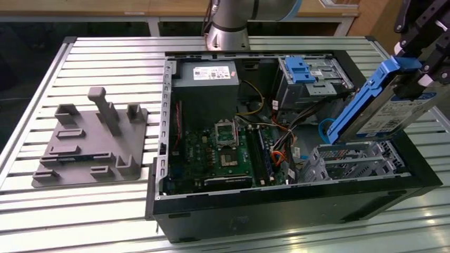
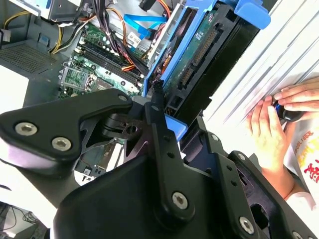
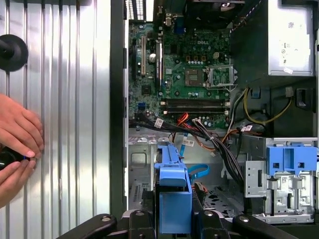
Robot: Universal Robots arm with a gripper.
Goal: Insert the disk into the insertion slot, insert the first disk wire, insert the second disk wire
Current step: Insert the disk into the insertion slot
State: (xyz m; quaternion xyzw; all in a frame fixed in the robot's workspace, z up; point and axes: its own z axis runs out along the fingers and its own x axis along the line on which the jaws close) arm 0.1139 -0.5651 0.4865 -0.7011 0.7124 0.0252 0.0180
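At the exterior view's right, the gripper (image 1: pixel 413 90) is clamped on the disk (image 1: pixel 385 112) and holds it steeply tilted, blue carrier rail facing the case interior. The disk's lower end hangs close over the insertion slot (image 1: pixel 355 161), the perforated silver cage in the near corner of the open computer case (image 1: pixel 281 208); the disk is not yet inside it. The case lies on a slatted metal table (image 1: pixel 105 47). A grey fixture (image 1: pixel 91 142) stands on the table, well apart, at the exterior view's left. A taller bay (image 1: pixel 313 79) with a blue latch (image 1: pixel 299 69) sits at the far side of the case.

Second wrist view: the black gripper (image 2: pixel 167 117) pinches the disk (image 2: pixel 199 47) by its blue carrier, above the insertion slot's end of the case. A person's hands (image 2: pixel 271 132) rest on the table outside the case.

First wrist view: the gripper (image 3: pixel 173 221) grips the disk (image 3: pixel 173 196) edge-on over the insertion slot (image 3: pixel 139 167). The hands (image 3: pixel 17 139) lie on the table beside the case wall. The power supply (image 3: pixel 289 37) occupies the far corner.
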